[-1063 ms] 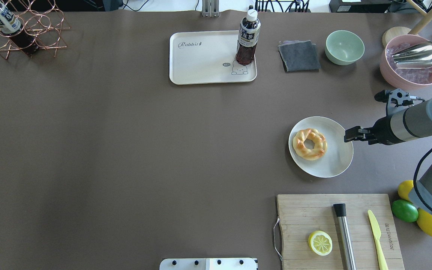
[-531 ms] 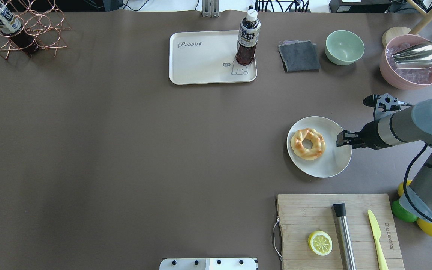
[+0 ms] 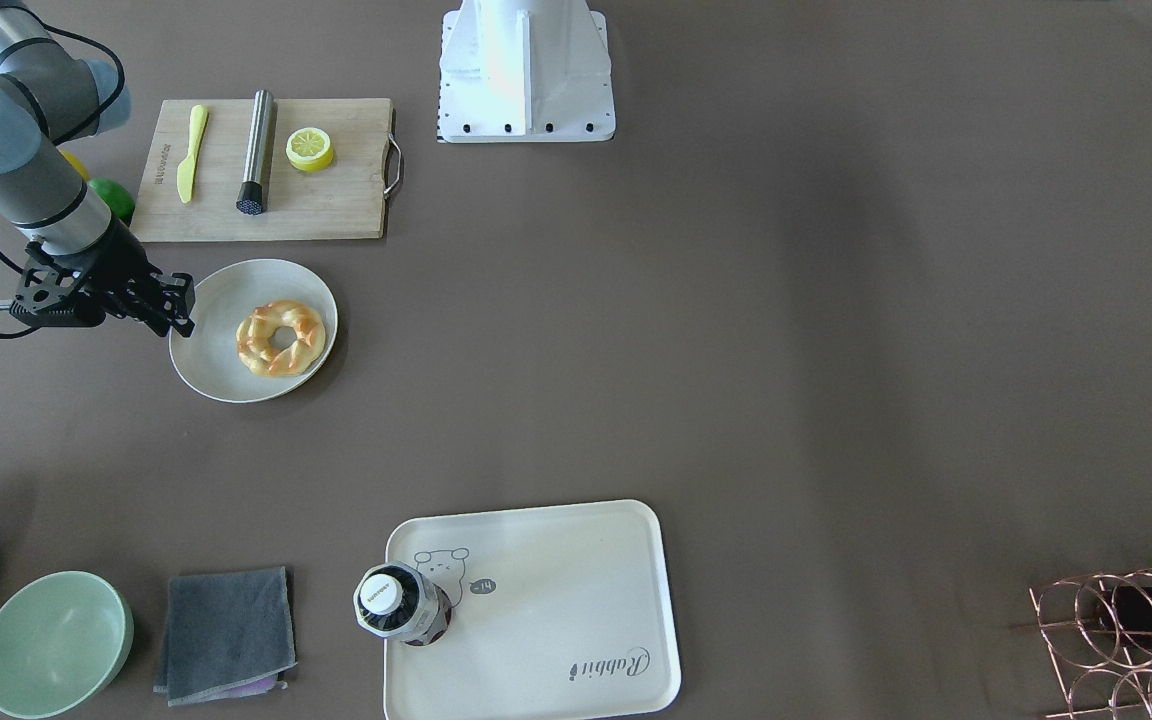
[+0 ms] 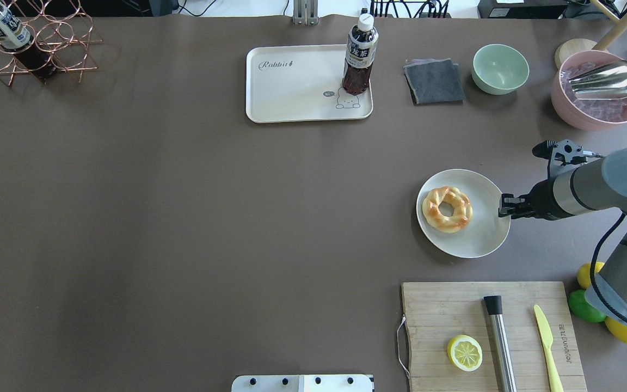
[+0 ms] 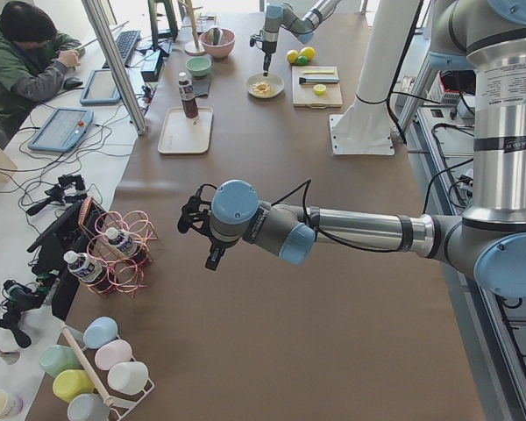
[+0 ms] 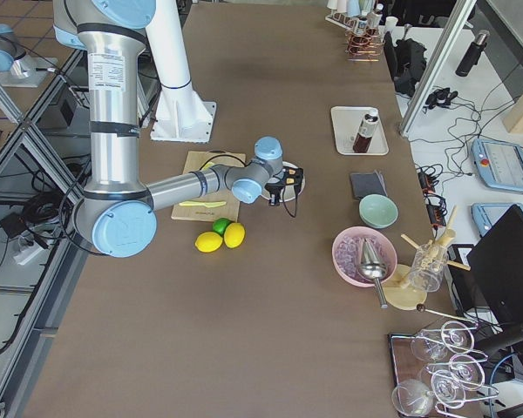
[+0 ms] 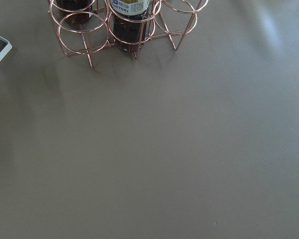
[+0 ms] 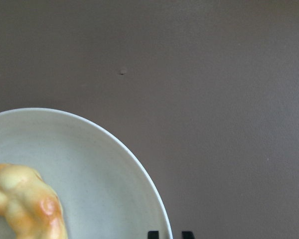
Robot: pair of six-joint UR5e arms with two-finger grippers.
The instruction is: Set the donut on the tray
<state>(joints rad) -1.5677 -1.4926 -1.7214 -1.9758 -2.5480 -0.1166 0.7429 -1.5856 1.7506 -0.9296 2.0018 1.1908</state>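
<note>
the donut (image 4: 447, 209) lay on the round plate (image 4: 485, 239), well apart from the tray (image 4: 292, 87). the right gripper (image 4: 504, 207) hung at the plate's rim, fingers close together, holding nothing. the step looked like the approach: next it would need to open wider and straddle the ring. the left gripper's opening couldn't be told.

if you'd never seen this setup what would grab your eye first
Probably the golden braided donut on the round white plate, the brightest thing on the brown table, with the right gripper at the plate's rim beside it. Next, the cream tray at the far edge, with a dark drink bottle standing on its bear corner. The wooden cutting board with a lemon half lies nearer the robot.
</note>
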